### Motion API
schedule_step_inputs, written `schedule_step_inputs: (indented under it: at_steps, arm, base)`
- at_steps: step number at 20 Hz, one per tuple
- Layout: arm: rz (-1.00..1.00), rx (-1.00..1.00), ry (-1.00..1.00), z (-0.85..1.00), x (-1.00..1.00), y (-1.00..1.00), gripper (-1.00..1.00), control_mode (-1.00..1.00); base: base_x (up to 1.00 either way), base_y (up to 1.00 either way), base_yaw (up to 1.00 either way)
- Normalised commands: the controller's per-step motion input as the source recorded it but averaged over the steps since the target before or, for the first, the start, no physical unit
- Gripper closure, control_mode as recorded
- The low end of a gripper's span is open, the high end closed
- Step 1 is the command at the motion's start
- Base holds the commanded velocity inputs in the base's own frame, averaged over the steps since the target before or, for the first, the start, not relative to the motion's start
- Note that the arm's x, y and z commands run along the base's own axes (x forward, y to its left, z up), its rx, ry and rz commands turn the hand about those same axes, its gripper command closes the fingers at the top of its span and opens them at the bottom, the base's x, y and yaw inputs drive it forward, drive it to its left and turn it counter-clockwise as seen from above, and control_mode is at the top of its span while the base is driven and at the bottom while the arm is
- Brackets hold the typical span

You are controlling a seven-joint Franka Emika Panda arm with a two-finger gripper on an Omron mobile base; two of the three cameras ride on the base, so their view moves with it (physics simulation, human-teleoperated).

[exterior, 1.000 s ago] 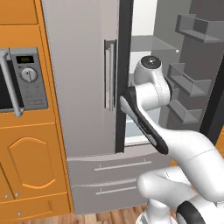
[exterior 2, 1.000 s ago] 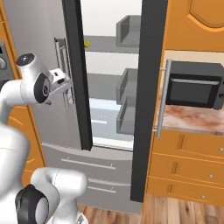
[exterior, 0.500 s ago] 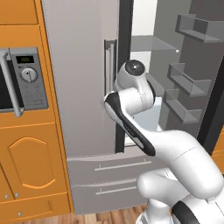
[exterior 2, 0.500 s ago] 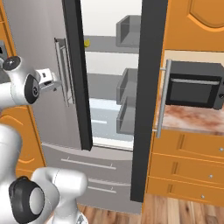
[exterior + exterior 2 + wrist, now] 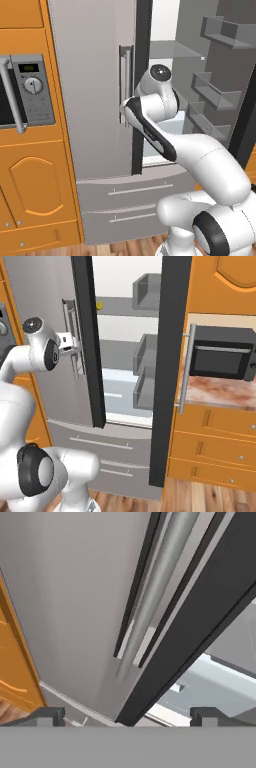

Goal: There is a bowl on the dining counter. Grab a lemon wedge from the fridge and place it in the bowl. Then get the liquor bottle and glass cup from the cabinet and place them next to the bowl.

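While my gripper [image 5: 127, 714] is hanging spread wide beside the left door's handle [image 5: 150, 597], I am judging it should close on that handle.

The fridge [image 5: 100, 100] is being viewed forward and slightly down from behind the arm at its left, with the microwave [image 5: 25, 95] at nine o'clock. From behind at its right, the same fridge is being seen, its open door [image 5: 172, 371] standing at centre. Very close up, the closed door's handle [image 5: 150, 597] is being looked at along the hand.
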Motion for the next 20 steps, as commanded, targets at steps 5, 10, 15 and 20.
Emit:
schedule_step_inputs:
  at_steps: [5, 10, 15, 20]
  arm:
    - [0.07, 0.00, -0.06, 0.00, 0.42, 0.10, -1.00, -1.00]
    - [0.00, 0.00, -0.07, 0.00, 0.47, 0.11, -1.00, -1.00]
    - [0.00, 0.00, -0.06, 0.00, 0.40, 0.00, -1.00, -1.00]
    - [0.00, 0.00, -0.05, -0.03, 0.37, 0.07, -1.00, -1.00]
  base:
    - [0.00, 0.00, 0.00]
    - [0.00, 0.00, 0.00]
    - [0.00, 0.00, 0.00]
    - [0.00, 0.00, 0.00]
